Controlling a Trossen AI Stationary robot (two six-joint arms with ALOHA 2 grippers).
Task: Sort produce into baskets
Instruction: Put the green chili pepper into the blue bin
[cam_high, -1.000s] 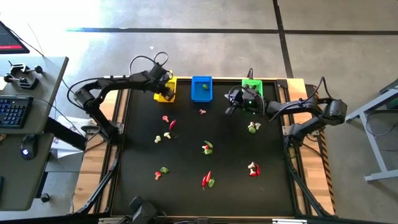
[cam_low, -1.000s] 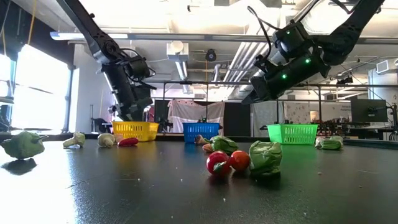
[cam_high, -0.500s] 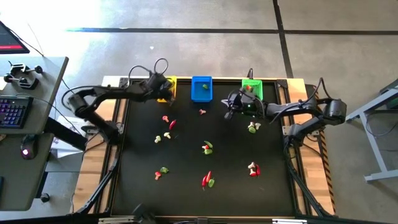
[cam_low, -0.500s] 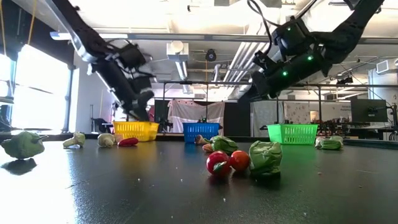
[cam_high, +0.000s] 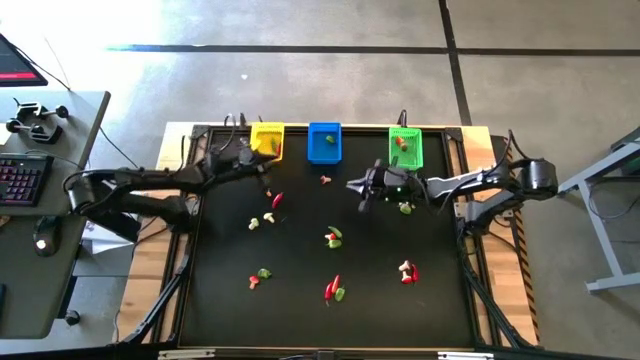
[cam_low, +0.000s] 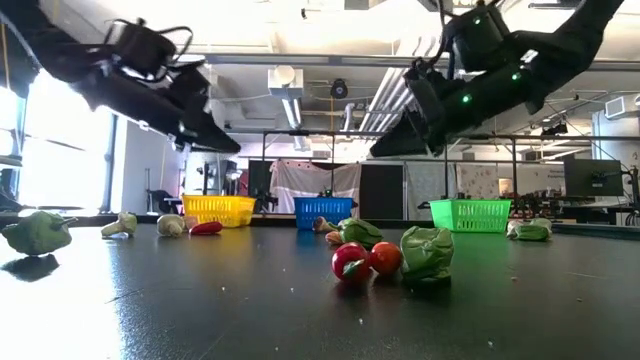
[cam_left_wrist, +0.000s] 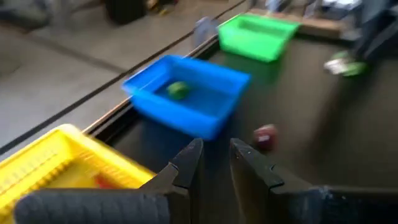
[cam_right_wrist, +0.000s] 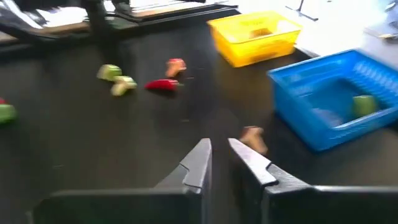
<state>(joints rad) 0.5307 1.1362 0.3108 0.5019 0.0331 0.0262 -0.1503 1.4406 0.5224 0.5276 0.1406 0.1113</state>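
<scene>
Three baskets stand in a row at the table's far edge: yellow (cam_high: 267, 140), blue (cam_high: 324, 143) and green (cam_high: 405, 146). The blue one holds a green piece (cam_left_wrist: 178, 90). The green one holds a red piece (cam_high: 399, 141). Tiny produce lies scattered on the black tabletop: a red chilli (cam_high: 277, 200), a mushroom piece (cam_high: 267, 190), a small piece (cam_high: 325, 180) in front of the blue basket. My left gripper (cam_high: 266, 166) hangs just near of the yellow basket, slightly open and empty. My right gripper (cam_high: 356, 190) hangs between the blue and green baskets, nearer the table's middle, shut and empty.
More produce lies toward the near half: green-and-red pieces (cam_high: 334, 238), a chilli with a green piece (cam_high: 334, 290), mushrooms (cam_high: 407, 270) and pieces at the near left (cam_high: 259, 276). A green piece (cam_high: 405, 207) lies just beside my right arm. A desk with a keyboard (cam_high: 20, 180) stands left of the table.
My left gripper has drawn back from over the yellow basket toward the table's near-left and has tipped from pointing down to almost level. My right gripper has gone from beside the green basket toward the table's middle, nearer and leftward.
</scene>
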